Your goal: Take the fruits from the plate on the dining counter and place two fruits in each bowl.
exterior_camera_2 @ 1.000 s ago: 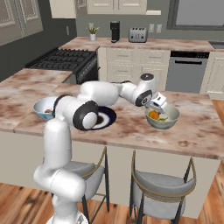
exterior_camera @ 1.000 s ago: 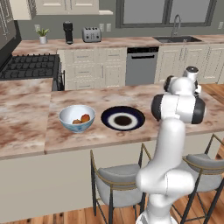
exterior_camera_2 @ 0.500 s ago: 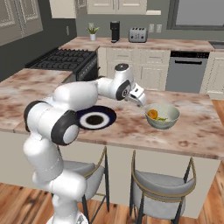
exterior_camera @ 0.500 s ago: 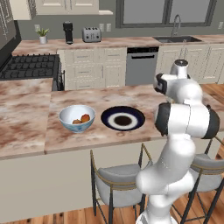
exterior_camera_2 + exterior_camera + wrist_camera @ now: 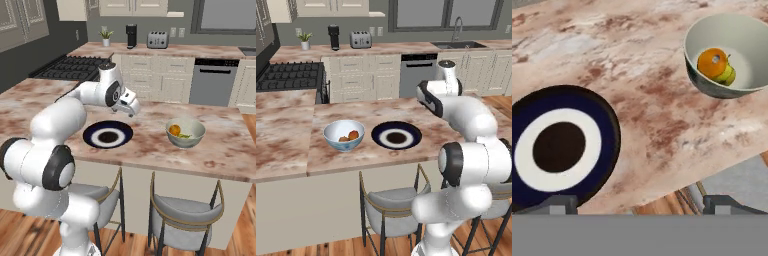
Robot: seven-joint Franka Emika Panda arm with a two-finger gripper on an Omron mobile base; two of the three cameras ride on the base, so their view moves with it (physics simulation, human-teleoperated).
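The dark plate (image 5: pixel 107 135) lies bare on the dining counter (image 5: pixel 150 147), with no fruit on it. Right of it, the greenish-cream bowl (image 5: pixel 185 133) holds an orange fruit (image 5: pixel 174 130) and a yellow-green fruit (image 5: pixel 184 136). My gripper (image 5: pixel 133 110) hangs open and empty above the counter, between the plate and this bowl. In the hand view the plate (image 5: pixel 559 147) is at lower left and the bowl (image 5: pixel 732 55) with its orange fruit (image 5: pixel 713 62) at upper right. The blue bowl (image 5: pixel 343 135) left of the plate (image 5: pixel 396 136) holds an orange fruit (image 5: pixel 354 134) and a brownish-red fruit (image 5: pixel 343 139).
Two stools (image 5: pixel 185 212) stand under the counter's front edge. Behind the dining counter are a stove (image 5: pixel 288 75), a dishwasher (image 5: pixel 416 72) and a back counter with a toaster (image 5: pixel 360 39), a coffee maker (image 5: pixel 334 36) and a sink (image 5: pixel 456 44).
The arm has swung back from over the greenish-cream bowl toward the plate, with the jaws open and empty. Both fruits stay in that bowl.
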